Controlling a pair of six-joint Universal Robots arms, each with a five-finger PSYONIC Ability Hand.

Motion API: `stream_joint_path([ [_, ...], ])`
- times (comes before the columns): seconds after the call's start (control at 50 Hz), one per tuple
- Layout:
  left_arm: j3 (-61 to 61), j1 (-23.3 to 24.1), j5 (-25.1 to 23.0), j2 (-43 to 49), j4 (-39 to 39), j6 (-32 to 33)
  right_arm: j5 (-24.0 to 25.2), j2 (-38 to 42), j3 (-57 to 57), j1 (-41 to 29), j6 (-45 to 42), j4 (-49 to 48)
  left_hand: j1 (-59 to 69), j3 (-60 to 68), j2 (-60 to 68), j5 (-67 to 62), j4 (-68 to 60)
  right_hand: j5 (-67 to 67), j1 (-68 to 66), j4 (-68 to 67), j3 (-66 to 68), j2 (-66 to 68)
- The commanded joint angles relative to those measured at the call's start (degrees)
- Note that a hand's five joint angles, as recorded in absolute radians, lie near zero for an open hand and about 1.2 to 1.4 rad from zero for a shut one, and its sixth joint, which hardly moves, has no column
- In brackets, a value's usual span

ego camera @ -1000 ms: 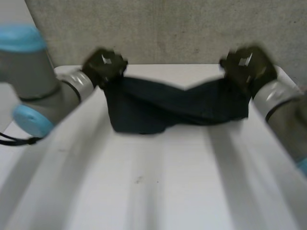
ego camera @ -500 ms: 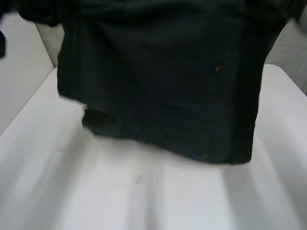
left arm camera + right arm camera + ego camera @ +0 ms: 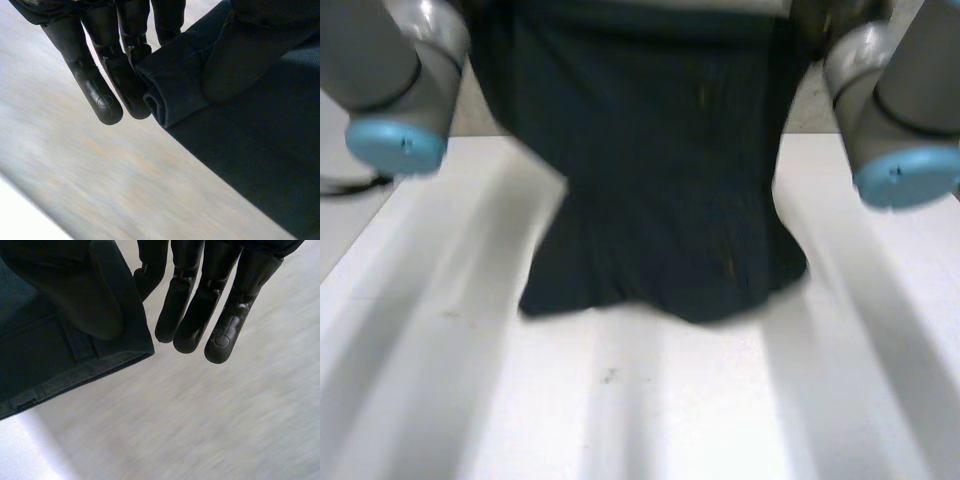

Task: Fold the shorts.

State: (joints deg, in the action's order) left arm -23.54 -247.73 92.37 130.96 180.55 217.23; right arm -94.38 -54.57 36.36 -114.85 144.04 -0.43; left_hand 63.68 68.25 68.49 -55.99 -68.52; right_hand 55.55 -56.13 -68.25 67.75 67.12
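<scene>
The dark shorts (image 3: 660, 200) hang spread between both raised arms, and their lower edge reaches the white table (image 3: 670, 420) near its middle. In the left wrist view my left hand (image 3: 95, 85) pinches one upper corner of the shorts (image 3: 250, 150) between its thumb and straight fingers. In the right wrist view my right hand (image 3: 200, 305) pinches the other upper corner of the shorts (image 3: 45, 355), with the thumb pressed on the hem. My left arm (image 3: 390, 90) and right arm (image 3: 890, 110) flank the cloth.
A grey wall (image 3: 480, 110) stands behind the table's far edge. The table's left edge (image 3: 360, 240) runs diagonally toward me, with bare tabletop in front of the hanging cloth.
Both hands have risen from the far side of the table and lifted the bunched shorts. The cloth now hangs open, nearer me, with its lower edge swinging over the table.
</scene>
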Motion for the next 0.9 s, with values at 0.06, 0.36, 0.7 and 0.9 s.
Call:
stream_joint_path([
  [0.06,4.1,2.1,1.0,-9.0,13.2,-9.0,-0.5,-5.0,-6.2,0.0,2.9,-13.0,16.3,11.7,11.5,-14.0,-11.5,14.4,-23.9,-11.7,12.2,12.9],
  [0.36,-40.4,0.2,0.4,-20.9,13.9,-18.4,2.3,-3.6,11.1,-3.0,3.3,-6.8,16.3,11.7,11.5,-14.0,-11.5,14.4,-23.9,-11.7,12.2,12.9],
  [0.7,-65.9,2.4,0.4,-10.9,9.8,-11.5,3.5,7.0,29.9,-2.9,3.0,7.2,16.3,11.7,11.5,-14.0,-11.5,14.4,-23.9,-11.7,12.2,12.9],
  [0.9,-73.0,2.2,0.0,-19.8,3.1,-7.8,8.4,-4.4,43.5,-2.8,3.1,7.7,16.3,11.7,11.5,-14.0,-11.5,14.4,-23.9,-11.7,12.2,12.9],
])
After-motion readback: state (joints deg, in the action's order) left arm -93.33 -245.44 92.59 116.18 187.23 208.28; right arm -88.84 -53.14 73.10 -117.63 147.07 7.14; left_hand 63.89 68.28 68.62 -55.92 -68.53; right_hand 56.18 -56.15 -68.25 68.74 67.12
